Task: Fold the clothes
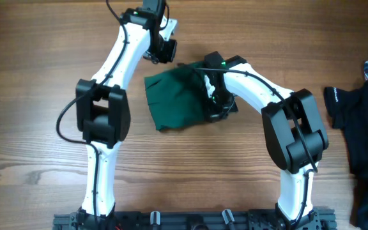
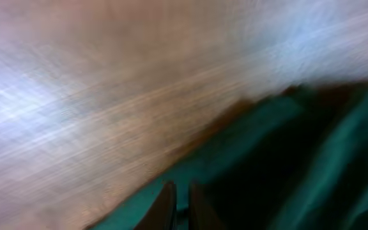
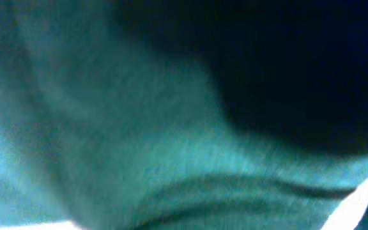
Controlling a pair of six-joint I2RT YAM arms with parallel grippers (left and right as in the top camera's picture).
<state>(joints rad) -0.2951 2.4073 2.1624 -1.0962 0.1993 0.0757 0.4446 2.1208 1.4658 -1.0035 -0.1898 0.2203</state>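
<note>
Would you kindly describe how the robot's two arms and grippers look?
Both the left arm and right arm have white tubular links, black joint housings and thin black cables. A green light glows near each wrist. The left gripper and right gripper are black.

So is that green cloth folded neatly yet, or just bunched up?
Bunched, not neatly folded. From overhead the green garment is a lopsided patch with uneven edges, and the wrist cameras show loose ridges.
</note>
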